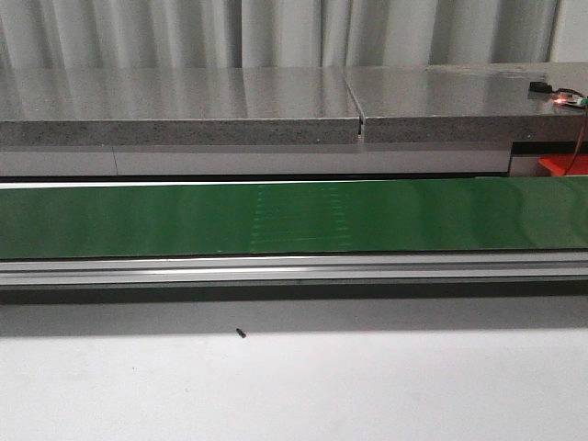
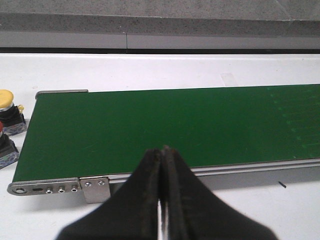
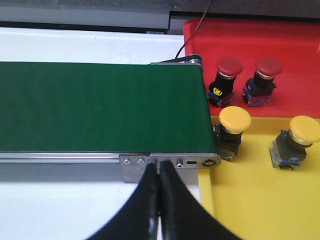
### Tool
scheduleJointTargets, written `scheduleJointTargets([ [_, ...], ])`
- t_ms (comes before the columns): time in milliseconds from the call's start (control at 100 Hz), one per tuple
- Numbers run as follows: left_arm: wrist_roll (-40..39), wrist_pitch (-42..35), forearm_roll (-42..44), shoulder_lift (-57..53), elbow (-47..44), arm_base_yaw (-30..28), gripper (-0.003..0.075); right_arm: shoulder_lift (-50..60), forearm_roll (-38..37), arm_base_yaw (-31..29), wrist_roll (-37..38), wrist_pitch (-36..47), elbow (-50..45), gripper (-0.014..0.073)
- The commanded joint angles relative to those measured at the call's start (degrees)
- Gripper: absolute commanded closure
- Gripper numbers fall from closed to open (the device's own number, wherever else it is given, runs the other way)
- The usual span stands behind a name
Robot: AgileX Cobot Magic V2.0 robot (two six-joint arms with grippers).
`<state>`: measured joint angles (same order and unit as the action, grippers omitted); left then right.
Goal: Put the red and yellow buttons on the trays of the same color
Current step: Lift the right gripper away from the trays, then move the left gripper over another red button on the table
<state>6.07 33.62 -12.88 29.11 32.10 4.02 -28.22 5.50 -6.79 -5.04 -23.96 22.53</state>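
Both tools were pressed shut on nothing: my left tool (image 2: 161, 150) hung over the near rail of the green conveyor belt (image 2: 165, 127) at its left end, and my right tool (image 3: 159, 167) hung over the near rail at the belt's right end, fingers touching with no gap between them.

Two red buttons (image 3: 228, 67) already sat upright on the red tray (image 3: 295, 40) past the belt's right end, and two yellow buttons (image 3: 235, 120) stood on the yellow tray (image 3: 250, 200) just beside it, nearer to me. So part of the sorting looked done. On the white surface (image 2: 150, 70) beyond the belt's left end I could see one more yellow button (image 2: 6, 97) and, just below it at the frame's edge, a black-bodied switch with a sliver of red on top, which I took for a red button (image 2: 5, 147). The belt itself carried nothing.

I judged the step in hand to be a wait between pieces. The next move called for my left tool to spread, reach to the left-end buttons, grip one by its body and set it on the belt, after which my right tool would need to open and meet it at the trays.
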Motion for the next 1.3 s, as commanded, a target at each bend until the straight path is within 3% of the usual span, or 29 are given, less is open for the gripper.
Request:
scheduleJointTargets([
  [0, -0.1, -4.4, -0.9, 0.1, 1.6, 0.4, 0.0741, 0.2, -0.6, 0.0, 0.0, 4.4, 1.5, 0.0661],
  [900, -0.1, -4.5, -0.9, 0.1, 1.6, 0.4, 0.0741, 0.2, -0.6, 0.0, 0.0, 4.4, 1.5, 0.0661],
  [1120, -0.1, -6.5, -1.8, 2.8, 1.5, 0.4, 0.0741, 0.2, -0.6, 0.0, 0.0, 4.4, 1.5, 0.0661],
  [1290, -0.2, -12.5, -2.3, 7.6, 1.6, -0.3, 0.0741, 0.2, -0.6, 0.0, 0.0, 4.4, 1.5, 0.0661],
])
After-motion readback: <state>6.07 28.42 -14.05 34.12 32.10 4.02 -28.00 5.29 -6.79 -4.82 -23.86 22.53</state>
